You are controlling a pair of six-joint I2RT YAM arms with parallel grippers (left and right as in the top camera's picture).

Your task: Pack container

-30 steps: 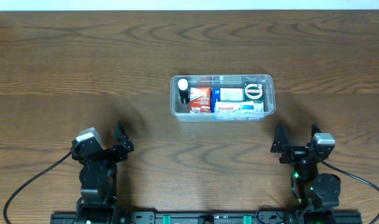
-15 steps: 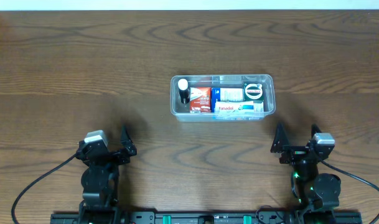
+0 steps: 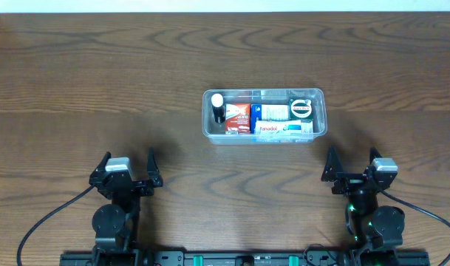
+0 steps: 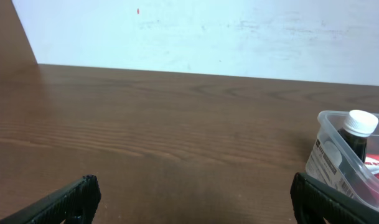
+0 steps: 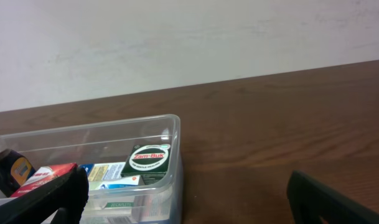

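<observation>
Container [image 3: 264,91] sits mid-table [image 3: 99,74], holding small boxes [image 3: 239,117], dark bottle [image 3: 218,108], green tin [image 3: 301,109]. Left gripper [image 3: 128,157] and right gripper [image 3: 352,157] well apart from it, fingers spread wide, grasping nothing.

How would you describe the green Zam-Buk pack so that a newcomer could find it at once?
On the wooden table, a clear container stands at the middle. The pack sits in its right end, next to the white boxes. It alone is dark green, with a white oval label; its neighbours are red or white.
</observation>
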